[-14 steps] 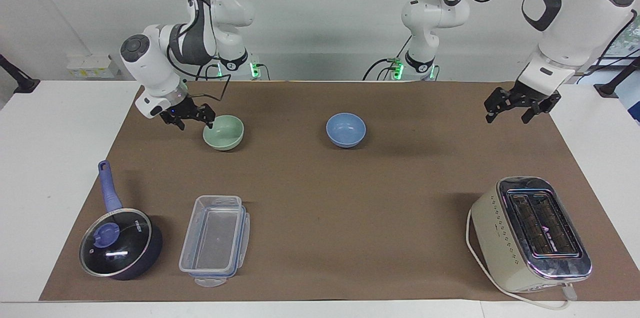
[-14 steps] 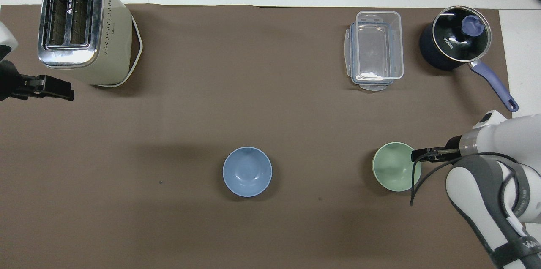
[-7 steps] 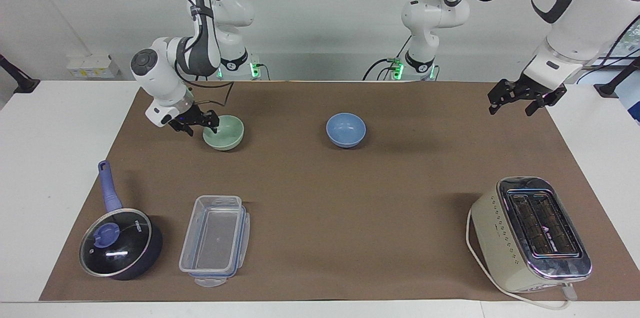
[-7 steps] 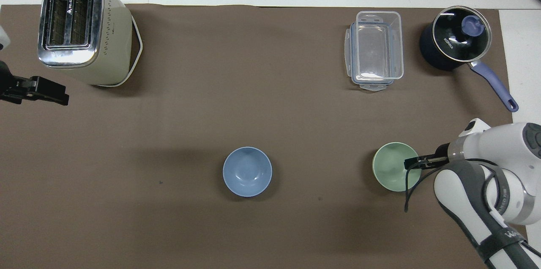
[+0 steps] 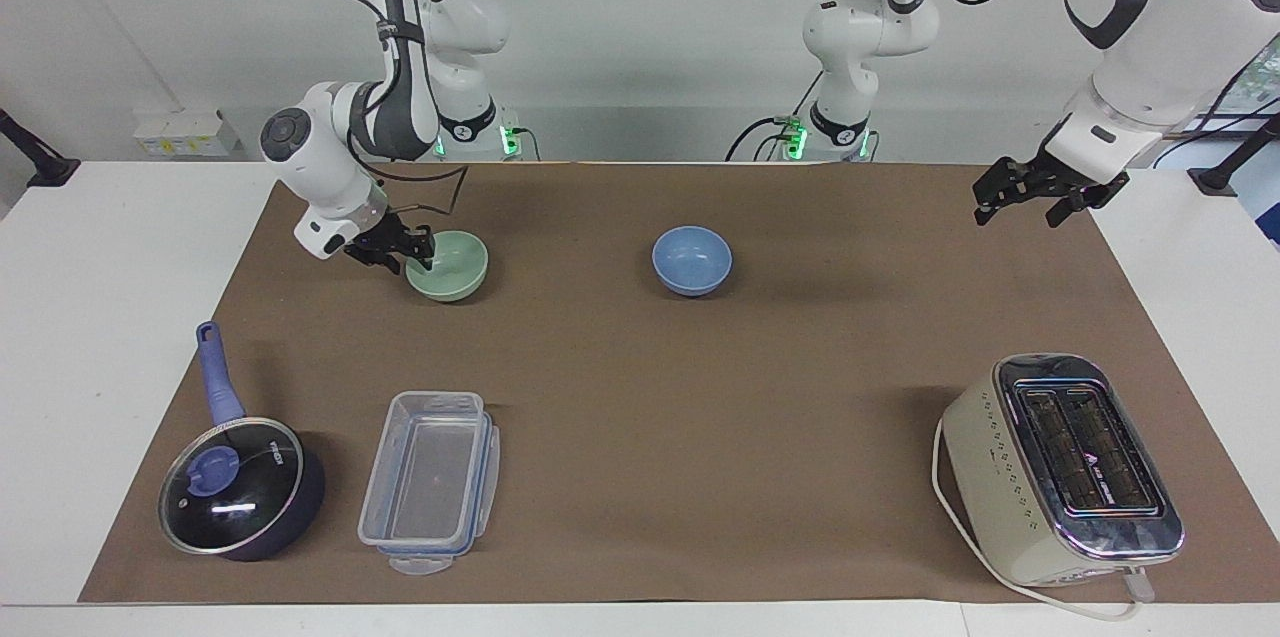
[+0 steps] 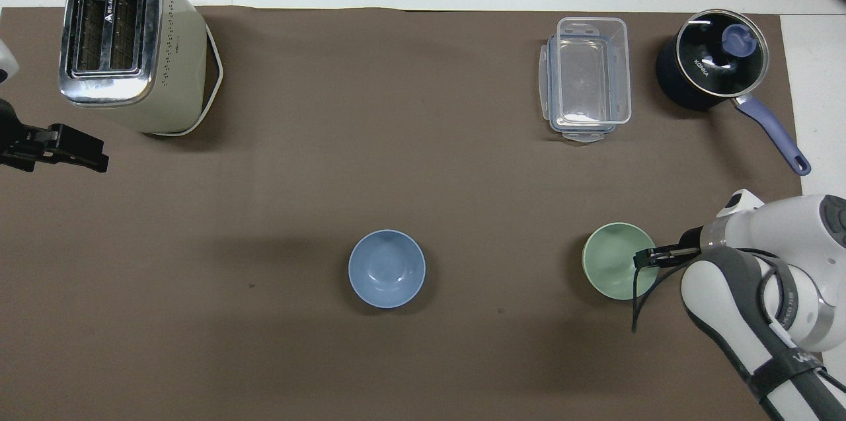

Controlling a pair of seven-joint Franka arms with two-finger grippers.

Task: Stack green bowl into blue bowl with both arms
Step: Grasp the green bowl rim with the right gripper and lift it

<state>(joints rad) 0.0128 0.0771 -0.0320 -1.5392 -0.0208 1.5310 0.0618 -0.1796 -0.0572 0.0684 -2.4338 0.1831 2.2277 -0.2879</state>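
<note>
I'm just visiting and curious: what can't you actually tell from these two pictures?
- Whether the right gripper has pinched the green bowl rim: too small in both views.
- Saucepan contents: its lid reflects light in both views.
- Left arm in the overhead view: cut off by the edge, only the left gripper shows.
- Toaster plug: the cord loops back to the toaster in the facing view.

what the views leave unclear

in the overhead view the left gripper (image 6: 79, 151) is cut off at the picture's edge, its arm out of sight. the right gripper (image 5: 420, 253) sits at the green bowl (image 5: 452, 265) rim; whether its fingertips clasp the rim cannot be told. the toaster (image 5: 1062, 469) cord loops back to the toaster in the facing view.
</note>
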